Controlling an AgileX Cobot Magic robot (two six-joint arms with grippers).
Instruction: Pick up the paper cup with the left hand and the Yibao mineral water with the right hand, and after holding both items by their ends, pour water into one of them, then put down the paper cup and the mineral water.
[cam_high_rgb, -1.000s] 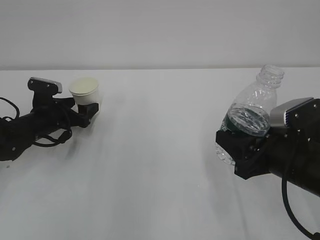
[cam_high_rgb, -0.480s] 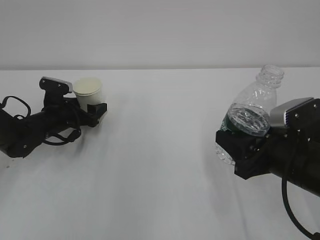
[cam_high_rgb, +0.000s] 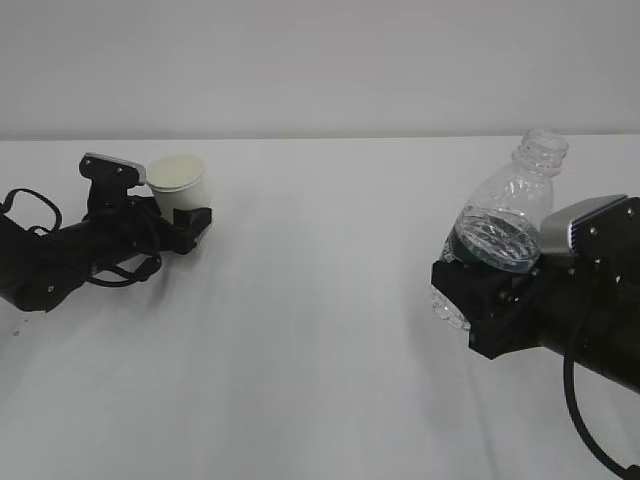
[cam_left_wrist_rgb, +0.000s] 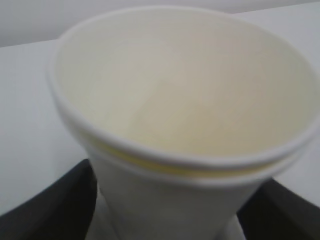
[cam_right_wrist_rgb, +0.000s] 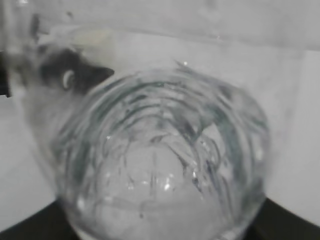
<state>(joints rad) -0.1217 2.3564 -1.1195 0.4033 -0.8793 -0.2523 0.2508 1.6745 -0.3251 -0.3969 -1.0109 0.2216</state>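
The paper cup (cam_high_rgb: 178, 182) stands upright at the left of the table (cam_high_rgb: 320, 330), between the fingers of the left hand (cam_high_rgb: 185, 218), mouth upward. The Yibao mineral water (cam_high_rgb: 505, 232) is at the right, well apart from the cup, held at its lower end in the right hand (cam_high_rgb: 480, 305), neck tilted up and to the right

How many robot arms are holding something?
1. The left hand, at the table's left side, is still open around the paper cup. The right hand, on the right, holds the Yibao mineral water. No other arm shows.
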